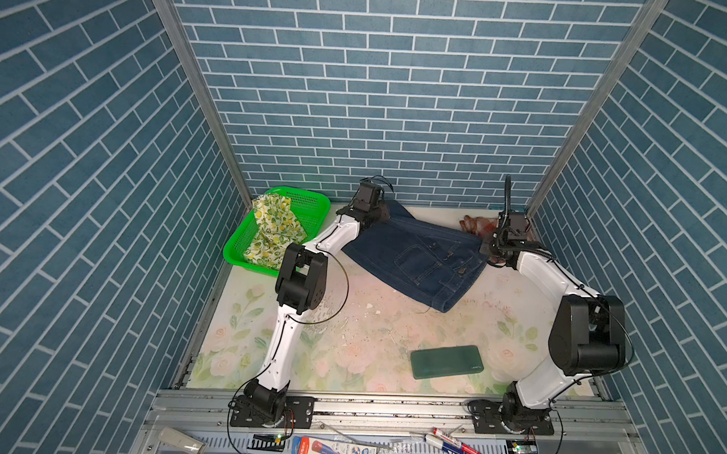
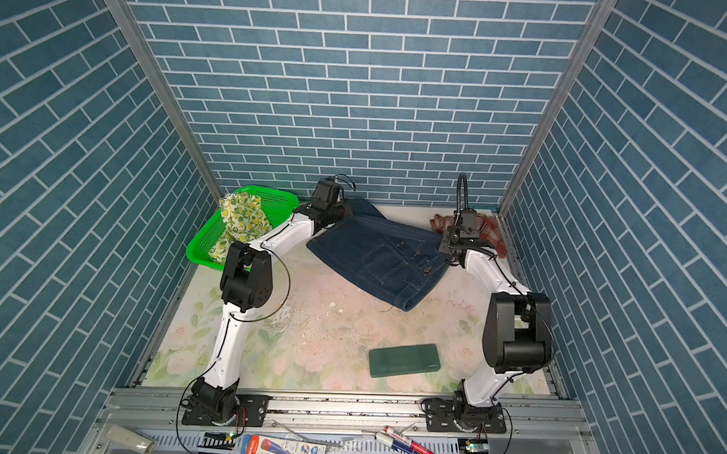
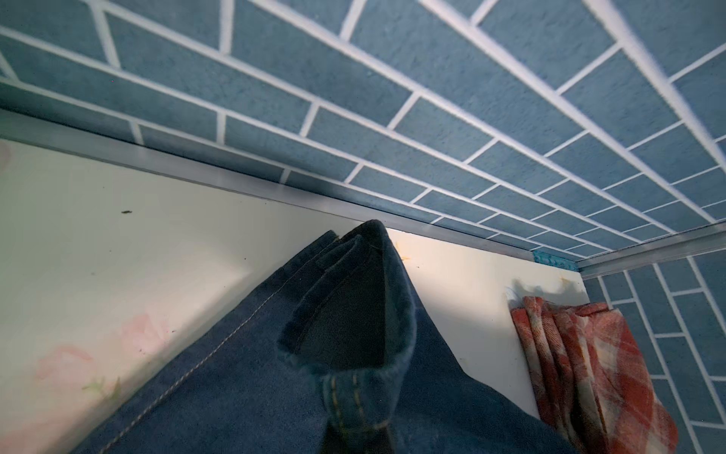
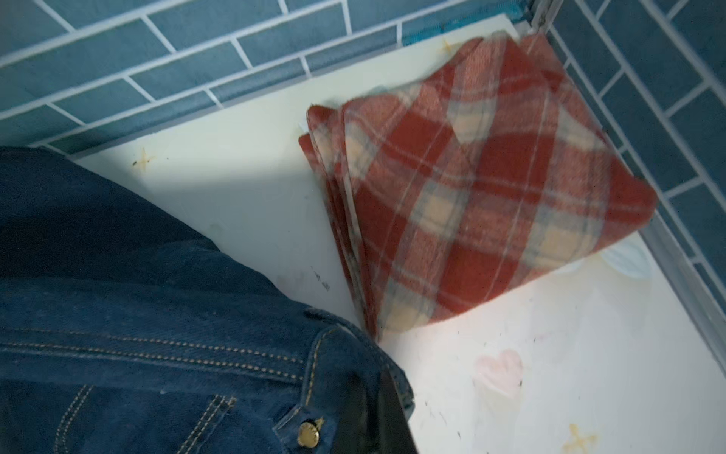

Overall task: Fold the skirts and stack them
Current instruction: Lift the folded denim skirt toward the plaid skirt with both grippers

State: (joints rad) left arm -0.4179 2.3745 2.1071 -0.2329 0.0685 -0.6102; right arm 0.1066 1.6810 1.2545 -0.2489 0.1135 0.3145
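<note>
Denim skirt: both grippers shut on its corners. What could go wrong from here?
1. The left gripper holds a bunched corner of the denim skirt, so the fold may come out skewed.
2. The folded plaid skirt lies close by the right gripper; a swing there could knock it open.

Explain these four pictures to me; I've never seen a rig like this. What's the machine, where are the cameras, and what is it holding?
Two white robot arms, left arm and right arm, are bolted at the near edge of the table. Both top views look down from two overhead cameras; the other two come from a camera on each wrist. On the table lie a denim skirt, a folded plaid skirt in the far right corner, and a dark green slab. A lemon-print skirt sits in a green basket. Each arm's jaws are shut on one end of the denim skirt.
</note>
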